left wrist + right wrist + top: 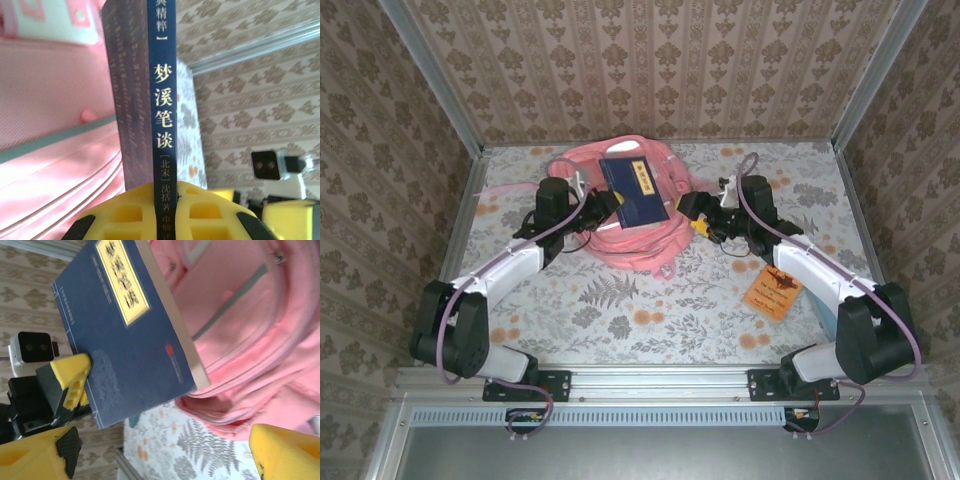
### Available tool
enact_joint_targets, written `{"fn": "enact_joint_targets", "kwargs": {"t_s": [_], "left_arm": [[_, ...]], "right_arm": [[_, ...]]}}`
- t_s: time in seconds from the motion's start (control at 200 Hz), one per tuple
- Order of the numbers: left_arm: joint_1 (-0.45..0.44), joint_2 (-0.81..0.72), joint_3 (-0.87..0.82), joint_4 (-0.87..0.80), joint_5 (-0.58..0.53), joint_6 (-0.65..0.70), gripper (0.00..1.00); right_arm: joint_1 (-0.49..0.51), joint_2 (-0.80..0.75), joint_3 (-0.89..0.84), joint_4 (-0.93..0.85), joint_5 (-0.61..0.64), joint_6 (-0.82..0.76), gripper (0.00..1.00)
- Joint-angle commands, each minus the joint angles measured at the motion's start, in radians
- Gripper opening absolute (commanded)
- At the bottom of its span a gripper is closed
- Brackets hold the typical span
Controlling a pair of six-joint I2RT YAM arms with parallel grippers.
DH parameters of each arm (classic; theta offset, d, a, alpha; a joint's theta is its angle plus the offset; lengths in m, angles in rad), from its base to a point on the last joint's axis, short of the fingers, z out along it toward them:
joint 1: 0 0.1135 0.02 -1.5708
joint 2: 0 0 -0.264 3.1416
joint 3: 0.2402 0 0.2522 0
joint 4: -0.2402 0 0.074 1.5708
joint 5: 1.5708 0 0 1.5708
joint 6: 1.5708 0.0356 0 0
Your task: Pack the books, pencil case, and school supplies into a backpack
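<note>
Books, two: one navy book (pixel 635 188) clamped by its spine edge in the left gripper (pixel 604 204), held over the backpack; one orange book (pixel 772 291) flat on the table (pixel 620 320), far right. Backpack (pixel 638 250), one, pink, lying mid-table toward the back. Grippers, two: right gripper (pixel 690 207) stands with jaws apart, just beside the navy book, holding nothing.

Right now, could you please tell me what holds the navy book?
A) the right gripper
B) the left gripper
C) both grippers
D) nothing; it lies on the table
B: the left gripper clamps the spine of the navy book; the right gripper stands open, apart from it.
</note>
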Motion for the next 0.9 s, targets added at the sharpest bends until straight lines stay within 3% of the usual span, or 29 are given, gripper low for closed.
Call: {"fn": "enact_joint_targets", "kwargs": {"t_s": [0.0,0.255,0.535,0.895], "left_arm": [[-0.033,-0.036,0.002,0.185,-0.088,-0.091,0.09],[-0.115,-0.013,-0.019,0.390,-0.176,-0.222,0.09],[-0.153,0.001,-0.022,0.412,-0.208,-0.269,0.09],[-0.175,0.001,-0.022,0.403,-0.227,-0.275,0.08]], "right_arm": [[0.037,-0.023,-0.043,0.251,-0.038,0.212,0.92],[0.099,0.001,-0.087,0.514,0.020,0.412,0.94],[0.115,0.099,-0.059,0.610,0.063,0.509,0.93],[0.114,0.164,-0.060,0.770,0.163,0.608,0.80]]}}
